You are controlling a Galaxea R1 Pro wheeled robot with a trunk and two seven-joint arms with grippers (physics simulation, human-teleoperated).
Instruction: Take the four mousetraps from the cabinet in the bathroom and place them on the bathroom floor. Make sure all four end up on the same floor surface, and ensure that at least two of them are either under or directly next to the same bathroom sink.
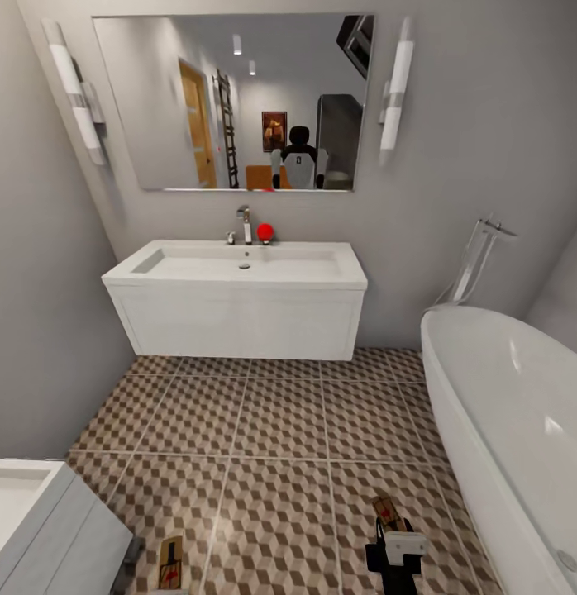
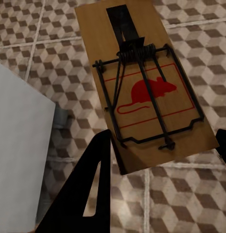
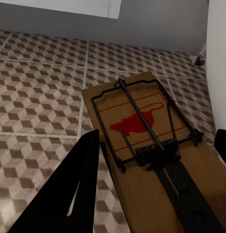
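Observation:
I hold two mousetraps above the bathroom floor [image 1: 272, 430], which has a cube pattern. In the head view, one mousetrap [image 1: 171, 562] shows at the bottom left and another mousetrap [image 1: 389, 511] at the bottom right, in front of my right gripper [image 1: 394, 549]. In the left wrist view my left gripper [image 2: 164, 141] is shut on a wooden mousetrap [image 2: 142, 87] with a red mouse print. The right wrist view shows my right gripper [image 3: 159, 141] shut on the other mousetrap [image 3: 147, 145]. The bathroom sink [image 1: 239, 264] hangs on the far wall ahead. The cabinet is under the sink.
A white bathtub [image 1: 512, 430] runs along the right side. A white unit [image 1: 32, 529] fills the near left corner, close to my left arm. A chrome tap [image 1: 244, 223] and a red object [image 1: 264, 231] stand on the sink, below a mirror [image 1: 239, 99].

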